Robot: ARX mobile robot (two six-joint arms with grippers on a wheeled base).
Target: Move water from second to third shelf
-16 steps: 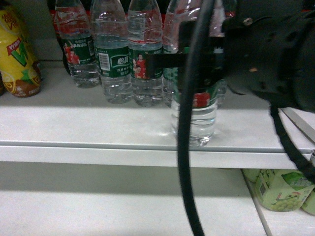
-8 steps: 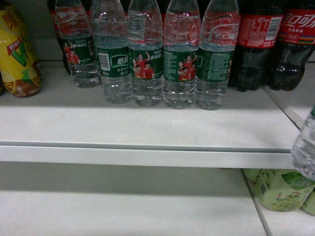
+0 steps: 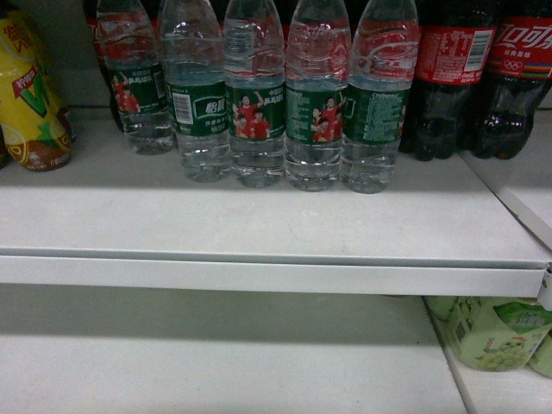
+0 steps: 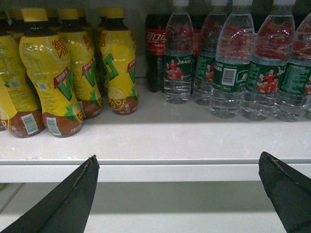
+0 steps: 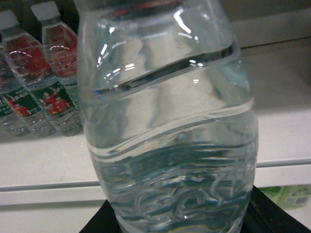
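A water bottle is seen clamped in the right gripper, filling the right wrist view in front of the white shelf. The left gripper is held wide apart below the shelf edge, where yellow drink bottles and more water bottles are lined up.

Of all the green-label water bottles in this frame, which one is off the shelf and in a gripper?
The water bottle filling the right wrist view, sitting between the right gripper's fingers. The others stand in a row on the shelf.

Yellow drink bottles, cola bottles, green cartons below.
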